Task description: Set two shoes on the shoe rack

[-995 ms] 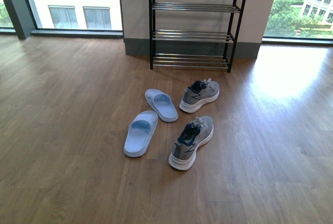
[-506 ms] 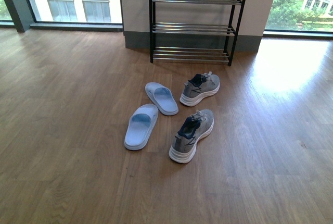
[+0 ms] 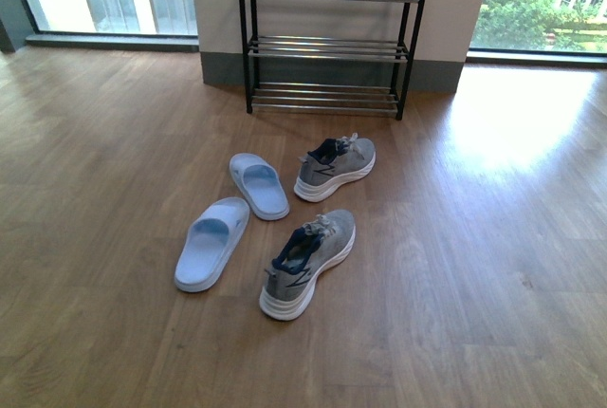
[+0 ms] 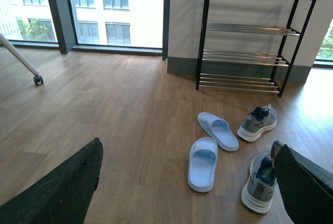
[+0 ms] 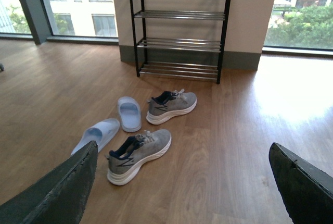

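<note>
Nearer shoe [image 5: 139, 153] fwd of spread R end effector [image 5: 183, 147].

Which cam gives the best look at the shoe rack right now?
Left wrist view: the whole shoe rack shows, with all four tiers and both rounded side tops. The front view cuts it off above the third tier from the floor. The right wrist view shows four tiers but crops the side tops.

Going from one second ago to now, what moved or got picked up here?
Only the view shifted: everything slid left in frame and looks slightly nearer, so the camera moved, not the objects. The far sneaker, near sneaker, far slipper, near slipper and shoe rack keep their arrangement. Left gripper and right gripper are open, holding nothing.
</note>
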Robot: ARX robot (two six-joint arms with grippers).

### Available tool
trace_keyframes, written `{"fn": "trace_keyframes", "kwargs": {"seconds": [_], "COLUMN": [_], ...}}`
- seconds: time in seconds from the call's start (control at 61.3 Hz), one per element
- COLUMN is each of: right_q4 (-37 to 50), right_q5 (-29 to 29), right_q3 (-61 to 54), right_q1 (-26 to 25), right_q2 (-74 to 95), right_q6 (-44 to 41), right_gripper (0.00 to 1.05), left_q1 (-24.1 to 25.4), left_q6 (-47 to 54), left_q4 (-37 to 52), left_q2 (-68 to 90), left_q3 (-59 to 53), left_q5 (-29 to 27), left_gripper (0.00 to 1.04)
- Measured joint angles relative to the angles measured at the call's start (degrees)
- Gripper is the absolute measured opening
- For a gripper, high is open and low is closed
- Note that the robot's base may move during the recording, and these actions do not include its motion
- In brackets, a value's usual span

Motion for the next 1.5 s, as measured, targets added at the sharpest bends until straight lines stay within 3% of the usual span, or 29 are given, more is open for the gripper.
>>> {"fn": "trace_keyframes", "kwargs": {"seconds": [1.501], "right_q4": [-0.02], "right_q5": [-0.13], "right_q3": [0.00], "right_q1": [-0.02], "right_q2": [0.02], "right_q6": [0.00], "right_gripper": [0.95], "left_q1": [0.00], "left_q6": [0.00], "left_q4": [-0.02], "left_q2": [-0.02], "left_q3": [0.00], "left_q5": [0.02], "left_gripper": [0.95]}}
